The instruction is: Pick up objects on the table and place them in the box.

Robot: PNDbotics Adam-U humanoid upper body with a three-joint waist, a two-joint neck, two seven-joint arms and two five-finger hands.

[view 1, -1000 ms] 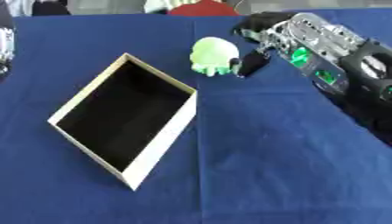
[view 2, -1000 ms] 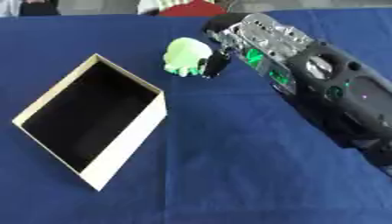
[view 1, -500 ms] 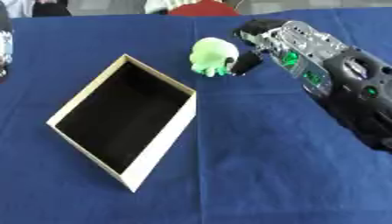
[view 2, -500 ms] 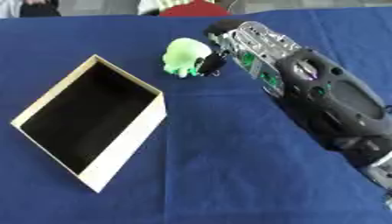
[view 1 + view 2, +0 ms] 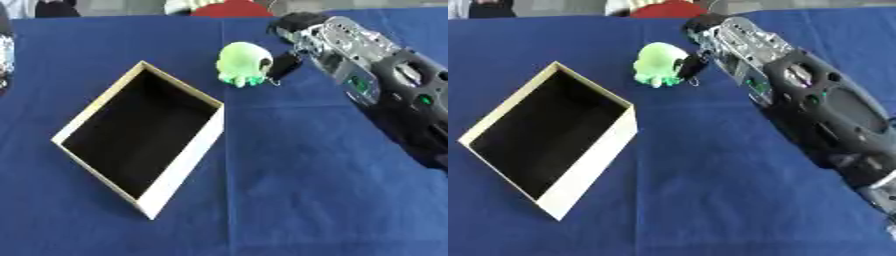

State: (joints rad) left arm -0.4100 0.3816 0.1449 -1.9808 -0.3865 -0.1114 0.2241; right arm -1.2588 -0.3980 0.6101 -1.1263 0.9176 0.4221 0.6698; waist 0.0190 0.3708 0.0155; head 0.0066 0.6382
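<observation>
Box [image 5: 179,165] empty on worktop [image 5: 289,200]. My right hand [image 5: 302,37] at green toy [image 5: 241,62], far side; fingers open. Nothing placed yet.

Right hand [image 5: 710,42] fingers [image 5: 690,66] touch green toy [image 5: 656,62].

The box [image 5: 140,145] lies on the table [image 5: 306,200], left of centre and askew. Beyond its far right corner sits the round toy [image 5: 243,63] — and the right hand [image 5: 293,45] is just right of the toy, touching it.
</observation>
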